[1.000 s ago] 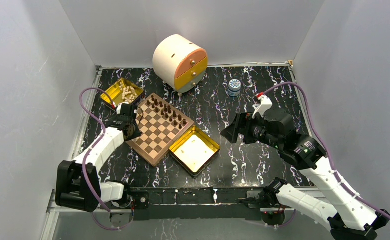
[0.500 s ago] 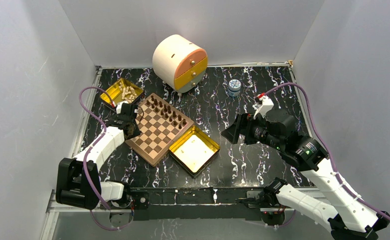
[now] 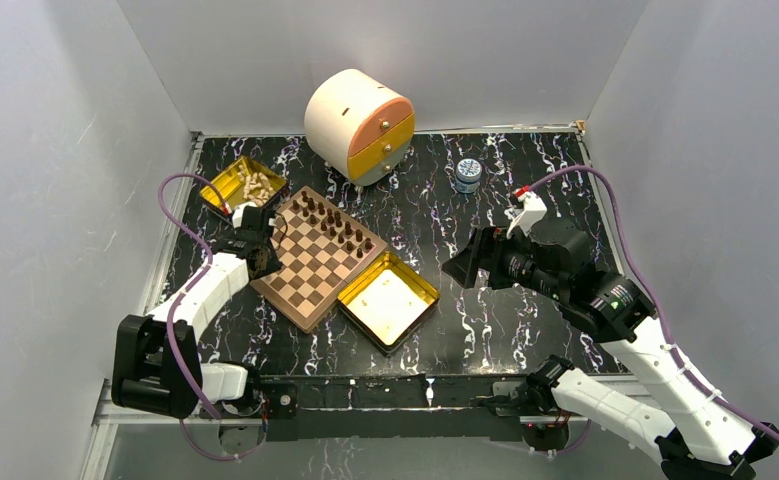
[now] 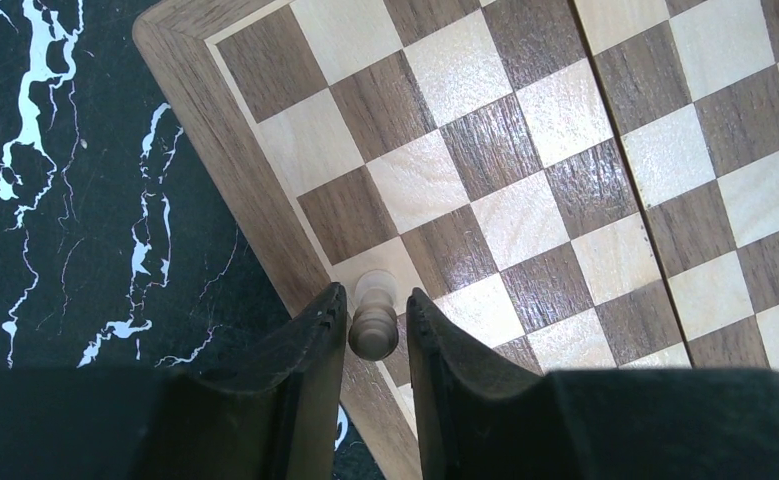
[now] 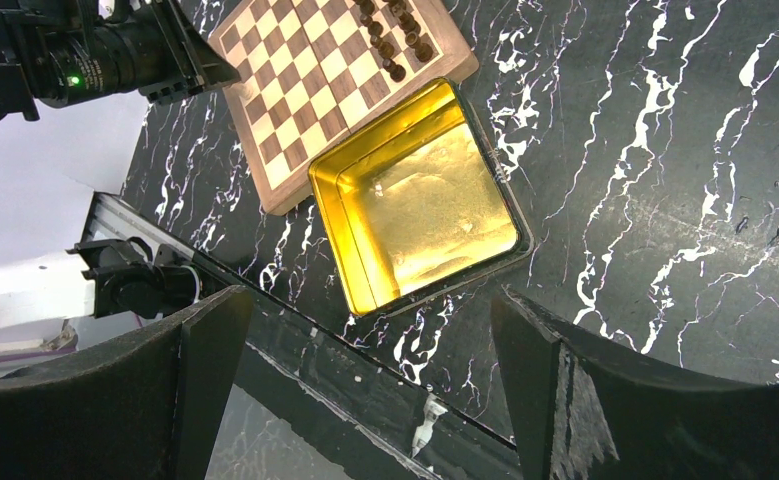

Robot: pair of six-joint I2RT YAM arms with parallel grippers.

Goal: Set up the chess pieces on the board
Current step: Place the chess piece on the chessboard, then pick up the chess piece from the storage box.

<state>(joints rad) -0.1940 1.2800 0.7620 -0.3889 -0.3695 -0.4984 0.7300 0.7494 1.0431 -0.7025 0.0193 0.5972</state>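
Left wrist view: left gripper (image 4: pixel 376 293) is low over the near-left edge of the board (image 4: pixel 260 200), jaws narrowed around one light tan piece (image 4: pixel 373 330), pawn-like from above. The piece stands upright on a light edge square, just inside the brown rim. The fingers (image 4: pixel 315 340) flank it closely; whether they press it or stand just clear, I cannot tell. Top view: dark pieces (image 3: pixel 337 226) fill two rows on the far side of the board, and the remaining light pieces (image 3: pixel 256 185) lie heaped in a gold tin (image 3: pixel 223 178) beside the board's far-left corner. A second gold tin (image 3: pixel 413 273), empty, touches the board's near-right edge. Right gripper (image 3: pixel 462 265) hovers well right of it, jaws spread fully, holding nothing. Handling judgement: turned wood, very light, rigid, smooth, top-heavy on a small base, so easily tipped by a brushing finger. Best hold looks to be across the waist under the head, pads square, lift and release vertical.
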